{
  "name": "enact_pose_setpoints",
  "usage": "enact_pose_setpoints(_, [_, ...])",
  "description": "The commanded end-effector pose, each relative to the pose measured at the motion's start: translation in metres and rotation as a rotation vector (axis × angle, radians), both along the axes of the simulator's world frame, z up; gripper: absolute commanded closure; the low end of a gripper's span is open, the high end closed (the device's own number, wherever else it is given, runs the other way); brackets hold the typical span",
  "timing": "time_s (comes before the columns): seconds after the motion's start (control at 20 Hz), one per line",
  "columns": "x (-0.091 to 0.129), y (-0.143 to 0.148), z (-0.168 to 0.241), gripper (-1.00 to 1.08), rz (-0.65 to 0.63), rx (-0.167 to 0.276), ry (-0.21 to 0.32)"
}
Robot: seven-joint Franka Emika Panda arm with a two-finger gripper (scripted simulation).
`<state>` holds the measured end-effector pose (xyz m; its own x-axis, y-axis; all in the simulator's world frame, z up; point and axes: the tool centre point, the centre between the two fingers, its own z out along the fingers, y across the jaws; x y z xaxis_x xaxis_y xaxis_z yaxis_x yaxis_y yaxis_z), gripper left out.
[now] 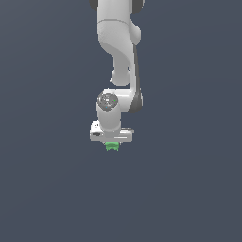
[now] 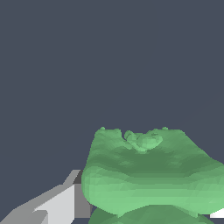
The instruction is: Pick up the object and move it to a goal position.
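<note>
Object: green ridged piece (image 1: pixel 111 146) directly under the white tool (image 1: pixel 111 142), much narrower than it.
Tool: one finger (image 2: pixel 57 203) against the object's side; seemingly clamped on it.

1. In the exterior view the arm (image 1: pixel 118 52) reaches down from the top edge, near the middle.
2. The gripper (image 1: pixel 112 144) sits at the arm's lower end.
3. The object (image 1: pixel 112 146) pokes out directly beneath the gripper, touching it.
4. In the wrist view one finger (image 2: pixel 61 203) lies against the object's (image 2: pixel 148 175) side.
</note>
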<state>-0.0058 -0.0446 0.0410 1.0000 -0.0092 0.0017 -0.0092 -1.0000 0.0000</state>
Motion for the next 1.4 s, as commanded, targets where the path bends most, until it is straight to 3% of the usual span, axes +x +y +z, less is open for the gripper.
enact_pose_setpoints(0.0, [0.0,-0.001,0.0,1.08,-0.001,-0.001,0.0])
enact_pose_setpoints(0.5, [-0.003,0.028,0.027,1.08,-0.001,-0.001,0.0])
enact_pose_setpoints(1.35, [-0.012,0.169,0.159,1.08,0.0,-0.002,0.001])
